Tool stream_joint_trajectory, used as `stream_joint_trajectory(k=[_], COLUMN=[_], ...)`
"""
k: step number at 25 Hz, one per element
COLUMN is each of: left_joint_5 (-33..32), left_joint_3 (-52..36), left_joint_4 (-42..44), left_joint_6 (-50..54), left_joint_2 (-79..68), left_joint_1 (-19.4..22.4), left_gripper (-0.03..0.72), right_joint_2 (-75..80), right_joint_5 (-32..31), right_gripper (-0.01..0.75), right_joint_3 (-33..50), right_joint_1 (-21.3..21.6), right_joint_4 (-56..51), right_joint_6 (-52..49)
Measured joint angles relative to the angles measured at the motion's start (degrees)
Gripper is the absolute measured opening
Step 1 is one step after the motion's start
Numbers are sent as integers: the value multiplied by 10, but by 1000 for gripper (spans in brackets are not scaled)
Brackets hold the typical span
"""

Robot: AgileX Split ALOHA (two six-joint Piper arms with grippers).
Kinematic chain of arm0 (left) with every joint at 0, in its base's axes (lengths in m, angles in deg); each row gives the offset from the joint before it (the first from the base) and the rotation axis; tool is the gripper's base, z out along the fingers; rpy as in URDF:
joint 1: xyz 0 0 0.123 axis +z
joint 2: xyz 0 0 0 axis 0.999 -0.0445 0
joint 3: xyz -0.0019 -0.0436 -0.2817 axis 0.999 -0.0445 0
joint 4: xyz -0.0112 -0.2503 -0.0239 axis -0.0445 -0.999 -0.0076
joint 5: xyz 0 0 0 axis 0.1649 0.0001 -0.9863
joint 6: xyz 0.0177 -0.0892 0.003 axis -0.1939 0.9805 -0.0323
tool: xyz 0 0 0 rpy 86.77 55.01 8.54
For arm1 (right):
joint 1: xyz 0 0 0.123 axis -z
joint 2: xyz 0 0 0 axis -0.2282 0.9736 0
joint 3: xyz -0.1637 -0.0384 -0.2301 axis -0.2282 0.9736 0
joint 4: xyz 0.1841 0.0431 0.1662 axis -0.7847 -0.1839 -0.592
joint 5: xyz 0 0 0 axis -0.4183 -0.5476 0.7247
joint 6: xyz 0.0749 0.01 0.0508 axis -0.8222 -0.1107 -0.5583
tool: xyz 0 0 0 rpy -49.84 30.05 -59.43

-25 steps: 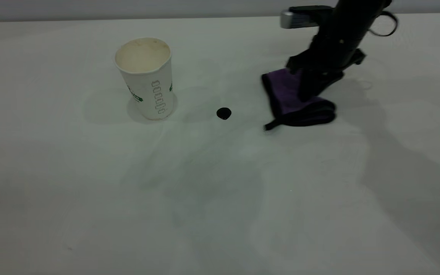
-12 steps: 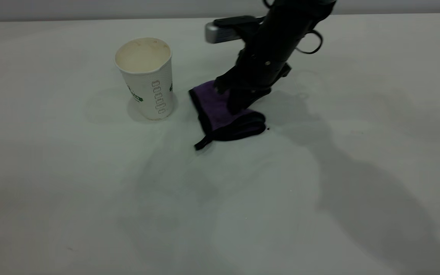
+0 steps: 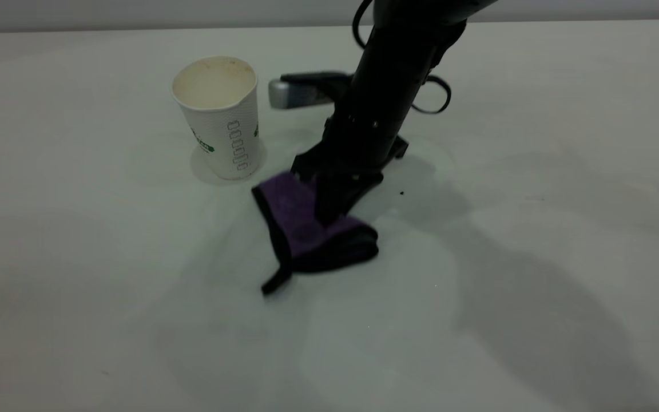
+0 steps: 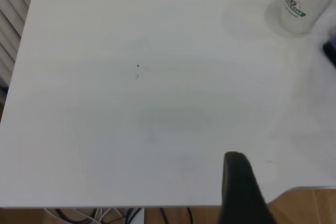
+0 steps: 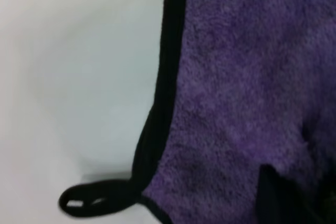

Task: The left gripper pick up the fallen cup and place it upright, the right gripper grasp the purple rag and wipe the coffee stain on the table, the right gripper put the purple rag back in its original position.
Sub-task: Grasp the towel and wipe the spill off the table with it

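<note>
Right claw (image 3: 329, 214) clamped on purple rag (image 3: 301, 226), pressing it flat mid-counter just front-right of upright cup (image 3: 219, 114); stain not visible; rag's home spot likely lies toward right counter edge.

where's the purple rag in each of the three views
Exterior view: the purple rag lies on the table in front of the cup, pinned under the right gripper.
Left wrist view: only a dark sliver at the edge beside the cup, too little to be sure it is the rag.
Right wrist view: the rag fills most of the picture, its black loop on the table.
Shared landmark: the cup, in the exterior and left wrist views.
</note>
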Motion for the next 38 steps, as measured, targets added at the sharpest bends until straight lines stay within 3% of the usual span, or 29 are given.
stream_joint_trajectory(k=[5, 11, 19, 31, 38], left_joint_5=[0, 0, 0, 0, 0], left_joint_3=[0, 0, 0, 0, 0], left_joint_4=[0, 0, 0, 0, 0], left_joint_6=[0, 0, 0, 0, 0], left_joint_2=[0, 0, 0, 0, 0], left_joint_1=[0, 0, 0, 0, 0], left_gripper=[498, 498, 498, 498, 498], right_joint_2=[5, 5, 7, 7, 7], right_joint_5=[-74, -27, 30, 80, 62], right_gripper=[80, 85, 88, 92, 97], right_joint_3=[1, 2, -44, -71, -71], right_joint_1=[-26, -37, 14, 77, 74], right_joint_4=[-9, -16, 3, 136, 75], right_joint_6=[7, -13, -60, -200, -182])
